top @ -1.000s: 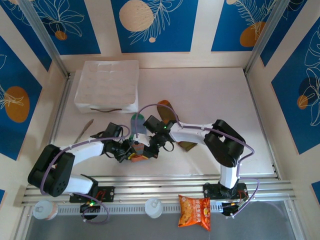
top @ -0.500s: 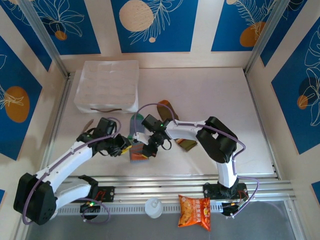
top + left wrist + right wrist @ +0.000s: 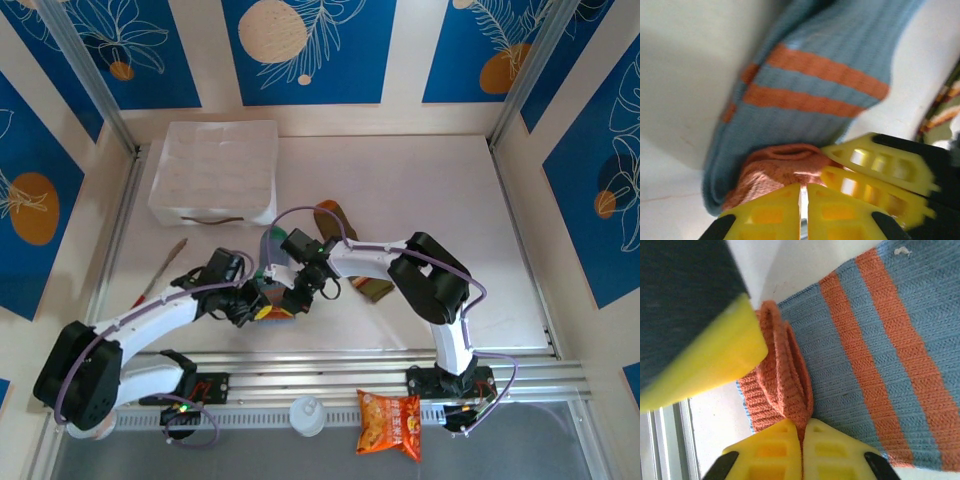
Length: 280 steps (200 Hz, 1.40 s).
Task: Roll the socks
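The grey-blue sock [image 3: 271, 246] with orange stripes lies mid-table, its orange cuff [image 3: 782, 375] bunched into a fold at the near end. My right gripper [image 3: 802, 432] is shut on that folded cuff, and it sits at the sock's near end in the top view [image 3: 298, 297]. My left gripper [image 3: 803, 197] is shut, its yellow tips pressed against the orange cuff [image 3: 775, 170] with no fabric visible between them. The right fingers [image 3: 875, 170] crowd in beside it. The olive-brown sock [image 3: 376, 290] lies just right of the arms, with its striped band [image 3: 945, 105] at the edge of the left wrist view.
A white lidded box [image 3: 213, 172] stands at the back left. A thin stick [image 3: 165, 265] lies near the left edge. The orange snack packet [image 3: 390, 422] and a white cap [image 3: 305, 412] rest on the front rail, off the table.
The left arm, swung out to the left half a second ago, has come back in against the sock's cuff. The right gripper has stayed on the cuff.
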### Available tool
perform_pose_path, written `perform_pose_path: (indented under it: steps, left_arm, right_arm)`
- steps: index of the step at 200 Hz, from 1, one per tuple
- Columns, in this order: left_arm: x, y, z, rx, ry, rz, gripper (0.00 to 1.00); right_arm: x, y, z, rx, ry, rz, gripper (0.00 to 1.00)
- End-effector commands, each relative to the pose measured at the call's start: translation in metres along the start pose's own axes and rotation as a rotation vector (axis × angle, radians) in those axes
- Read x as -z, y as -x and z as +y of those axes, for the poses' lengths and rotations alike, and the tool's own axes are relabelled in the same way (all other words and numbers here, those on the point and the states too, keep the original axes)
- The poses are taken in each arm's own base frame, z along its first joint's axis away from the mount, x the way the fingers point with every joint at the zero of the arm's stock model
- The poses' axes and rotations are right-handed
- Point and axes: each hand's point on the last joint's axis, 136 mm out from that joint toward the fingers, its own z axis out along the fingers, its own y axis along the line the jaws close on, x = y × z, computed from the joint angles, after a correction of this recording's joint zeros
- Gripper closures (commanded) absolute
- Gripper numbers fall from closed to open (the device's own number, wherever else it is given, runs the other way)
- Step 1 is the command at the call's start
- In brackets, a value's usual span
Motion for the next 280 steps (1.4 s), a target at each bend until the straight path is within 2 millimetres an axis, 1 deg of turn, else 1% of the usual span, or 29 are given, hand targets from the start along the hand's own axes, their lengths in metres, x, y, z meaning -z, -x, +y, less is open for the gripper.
perform_pose_path:
  steps: [1, 7, 23, 46, 48, 58, 69, 85, 99, 119, 137, 149, 181, 214, 224, 228, 230, 232, 239, 244, 268, 280]
  left_arm:
    - [-0.009, 0.002, 0.027, 0.024, 0.080, -0.020, 0.89]
    - [-0.011, 0.002, 0.031, 0.027, 0.091, -0.021, 0.90]
    - [-0.013, 0.003, 0.038, 0.026, 0.125, -0.020, 0.90]
    - [-0.014, 0.003, 0.043, 0.026, 0.155, -0.019, 0.91]
    - [-0.014, 0.004, 0.043, 0.025, 0.156, -0.020, 0.91]
    - [-0.013, 0.004, 0.043, 0.024, 0.162, -0.021, 0.91]
    - [-0.013, 0.004, 0.042, 0.020, 0.163, -0.023, 0.91]
    - [-0.011, 0.004, 0.041, 0.018, 0.168, -0.022, 0.91]
    - [-0.010, 0.005, 0.040, 0.013, 0.176, -0.023, 0.91]
    - [-0.009, 0.005, 0.037, 0.009, 0.176, -0.020, 0.90]
    - [-0.008, 0.006, 0.035, 0.005, 0.179, -0.016, 0.90]
    - [-0.009, 0.005, 0.034, 0.003, 0.180, -0.010, 0.90]
    - [-0.010, 0.005, 0.032, -0.002, 0.181, -0.001, 0.90]
    - [-0.011, 0.006, 0.031, -0.004, 0.178, 0.002, 0.90]
    - [-0.010, 0.007, 0.031, -0.003, 0.178, -0.002, 0.90]
    - [-0.009, 0.007, 0.029, -0.004, 0.175, -0.006, 0.89]
    - [-0.008, 0.007, 0.029, -0.004, 0.174, -0.007, 0.89]
    - [-0.008, 0.007, 0.029, -0.005, 0.175, -0.009, 0.88]
    - [-0.004, 0.008, 0.026, -0.005, 0.170, -0.021, 0.85]
    - [0.000, 0.009, 0.026, -0.003, 0.171, -0.033, 0.80]
    - [0.023, 0.014, 0.018, 0.024, 0.146, -0.099, 0.59]
    - [0.032, 0.014, 0.020, 0.063, 0.134, -0.118, 0.52]
  right_arm:
    - [0.001, 0.004, 0.003, 0.002, 0.001, -0.015, 0.81]
    - [0.004, 0.006, 0.004, 0.013, -0.006, -0.028, 0.76]
    - [0.008, 0.010, 0.005, 0.043, -0.023, -0.046, 0.70]
    - [0.022, 0.018, 0.004, 0.124, -0.088, -0.104, 0.65]
    - [0.026, 0.019, 0.005, 0.146, -0.105, -0.121, 0.64]
    - [0.032, 0.018, 0.007, 0.204, -0.141, -0.156, 0.61]
    - [0.038, 0.016, 0.011, 0.309, -0.205, -0.195, 0.58]
    - [0.042, 0.007, 0.019, 0.484, -0.308, -0.207, 0.50]
    - [0.038, -0.002, 0.021, 0.573, -0.362, -0.165, 0.48]
    - [0.029, -0.013, 0.023, 0.685, -0.417, -0.097, 0.48]
    - [0.021, -0.014, 0.025, 0.752, -0.448, -0.065, 0.48]
    - [0.016, -0.011, 0.021, 0.778, -0.476, -0.044, 0.49]
    - [0.005, 0.000, 0.018, 0.799, -0.494, -0.031, 0.52]
    - [-0.010, -0.005, 0.011, 0.763, -0.479, 0.011, 0.57]
    - [-0.013, -0.009, 0.008, 0.730, -0.473, 0.026, 0.61]
    - [-0.015, -0.010, 0.007, 0.719, -0.469, 0.030, 0.65]
    - [-0.016, -0.011, 0.007, 0.707, -0.463, 0.036, 0.68]
    - [-0.016, -0.012, 0.006, 0.703, -0.461, 0.037, 0.69]
    - [-0.018, -0.015, 0.006, 0.678, -0.446, 0.047, 0.79]
    - [-0.019, -0.017, 0.006, 0.657, -0.437, 0.051, 0.86]
    - [-0.022, -0.027, 0.012, 0.544, -0.353, 0.069, 0.96]
    - [-0.025, -0.033, 0.018, 0.496, -0.299, 0.075, 0.99]
